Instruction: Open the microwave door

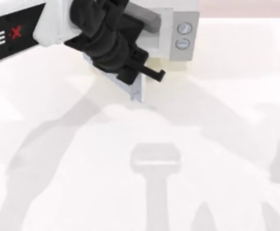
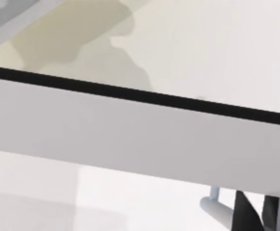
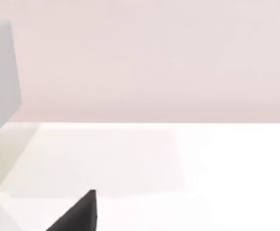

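The light-grey microwave (image 1: 165, 30) stands at the table's far edge, its knob panel (image 1: 183, 36) on the right. The microwave door (image 1: 138, 89) is swung out toward the table's middle. My left gripper (image 1: 149, 70) reaches over the oven from the left and sits at the door's free edge. In the left wrist view the door's edge crosses the frame, and the pale handle bar (image 2: 218, 210) shows beside my dark fingers (image 2: 246, 215). My right arm is outside the top view. Its wrist view shows one fingertip (image 3: 84, 211) and the microwave's side (image 3: 0, 72).
The left arm's white link (image 1: 14, 29) crosses the far left corner. Arm shadows (image 1: 155, 163) lie across the white table in front of the oven. A pink wall (image 3: 154, 57) rises behind the table.
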You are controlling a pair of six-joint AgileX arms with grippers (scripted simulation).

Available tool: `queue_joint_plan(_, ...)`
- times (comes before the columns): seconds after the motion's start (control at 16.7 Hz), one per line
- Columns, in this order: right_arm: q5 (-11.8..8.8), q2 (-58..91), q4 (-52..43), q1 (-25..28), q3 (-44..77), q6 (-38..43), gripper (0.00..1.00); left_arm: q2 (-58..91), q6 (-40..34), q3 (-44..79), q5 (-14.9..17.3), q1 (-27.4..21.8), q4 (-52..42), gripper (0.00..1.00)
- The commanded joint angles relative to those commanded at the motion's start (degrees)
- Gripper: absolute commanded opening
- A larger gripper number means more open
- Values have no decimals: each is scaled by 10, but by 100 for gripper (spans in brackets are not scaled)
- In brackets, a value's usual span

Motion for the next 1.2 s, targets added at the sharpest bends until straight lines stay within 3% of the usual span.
queue_joint_plan(0.3,0,0,0,0,0,0,100,-6,15,-10,11,5,0,0)
queue_joint_plan(0.66,0,0,0,0,0,0,100,-35,87,-43,50,30,1,0)
queue_joint_plan(1.2,0,0,0,0,0,0,100,-35,89,-44,51,31,0,0)
